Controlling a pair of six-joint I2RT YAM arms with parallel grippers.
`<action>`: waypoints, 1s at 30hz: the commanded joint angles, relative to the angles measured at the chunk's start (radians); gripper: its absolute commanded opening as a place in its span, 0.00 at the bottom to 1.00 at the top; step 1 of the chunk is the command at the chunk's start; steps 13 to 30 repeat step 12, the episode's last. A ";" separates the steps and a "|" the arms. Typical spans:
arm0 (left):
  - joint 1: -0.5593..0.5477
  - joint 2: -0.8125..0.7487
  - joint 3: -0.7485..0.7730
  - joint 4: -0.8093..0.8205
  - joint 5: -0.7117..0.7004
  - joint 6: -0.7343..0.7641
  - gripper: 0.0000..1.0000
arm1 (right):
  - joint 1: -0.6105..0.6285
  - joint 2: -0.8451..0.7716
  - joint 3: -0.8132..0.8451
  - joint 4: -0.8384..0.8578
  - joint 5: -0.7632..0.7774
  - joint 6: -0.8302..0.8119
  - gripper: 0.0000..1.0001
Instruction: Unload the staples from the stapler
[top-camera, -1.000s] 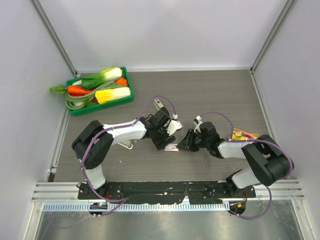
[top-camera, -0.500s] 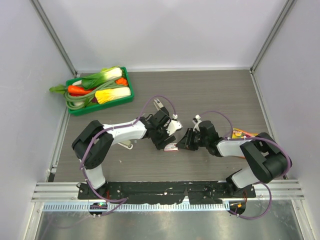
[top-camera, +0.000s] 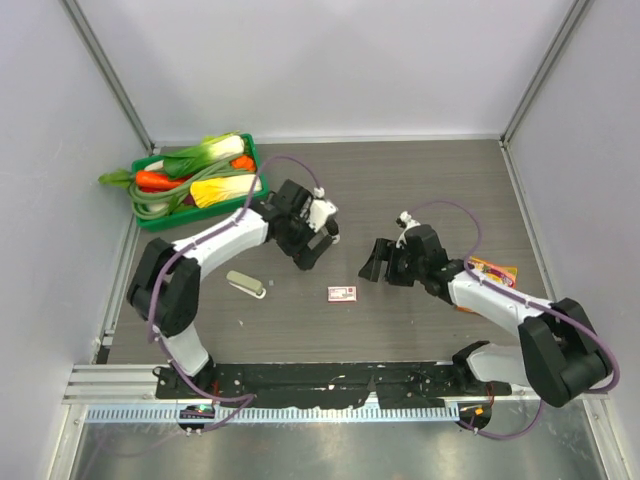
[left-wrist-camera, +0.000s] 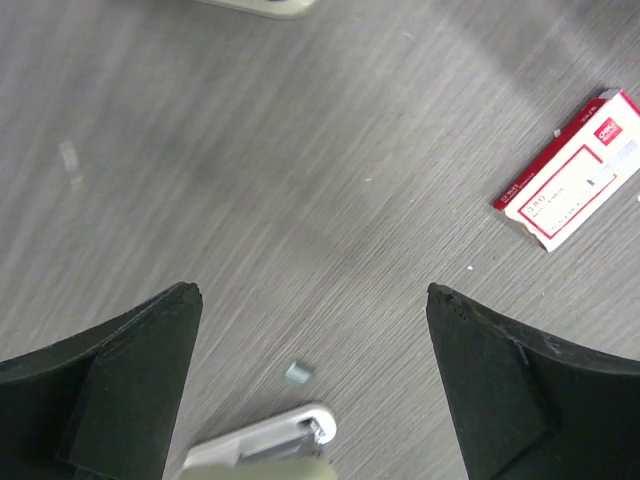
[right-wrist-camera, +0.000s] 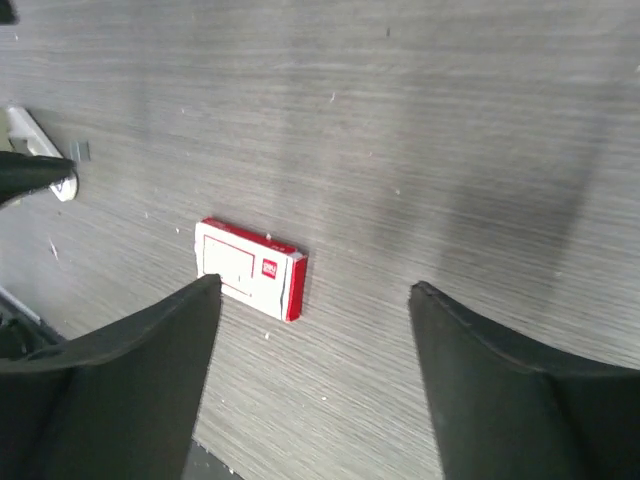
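The stapler shows in the top and left wrist views. A tiny grey metal bit, the staples (left-wrist-camera: 297, 374), lies loose on the table just past the tip of the beige stapler; the right wrist view shows the staples (right-wrist-camera: 81, 152) at far left. My left gripper (top-camera: 315, 248) hovers above that spot, open, with only table between its fingers (left-wrist-camera: 311, 290). My right gripper (top-camera: 380, 268) is open too (right-wrist-camera: 315, 284), empty, right of the red-and-white box (right-wrist-camera: 250, 270). In the top view the staples are only a small grey speck.
The red-and-white box (top-camera: 342, 293) lies between the two grippers, also in the left wrist view (left-wrist-camera: 570, 170). The beige stapler lies left of it. A green tray (top-camera: 200, 218) of vegetables stands back left. A yellow-pink packet (top-camera: 490, 270) lies at right.
Both grippers have opened and drawn apart from over the box: the left one up and to the left, the right one to the right. The beige thing is now uncovered.
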 joint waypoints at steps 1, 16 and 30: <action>0.059 -0.117 0.112 -0.140 0.064 -0.025 1.00 | -0.007 -0.060 0.109 -0.106 0.148 -0.065 0.85; 0.190 -0.214 0.080 -0.168 0.109 -0.050 1.00 | -0.009 0.038 0.304 -0.106 0.194 -0.095 0.86; 0.190 -0.214 0.080 -0.168 0.109 -0.050 1.00 | -0.009 0.038 0.304 -0.106 0.194 -0.095 0.86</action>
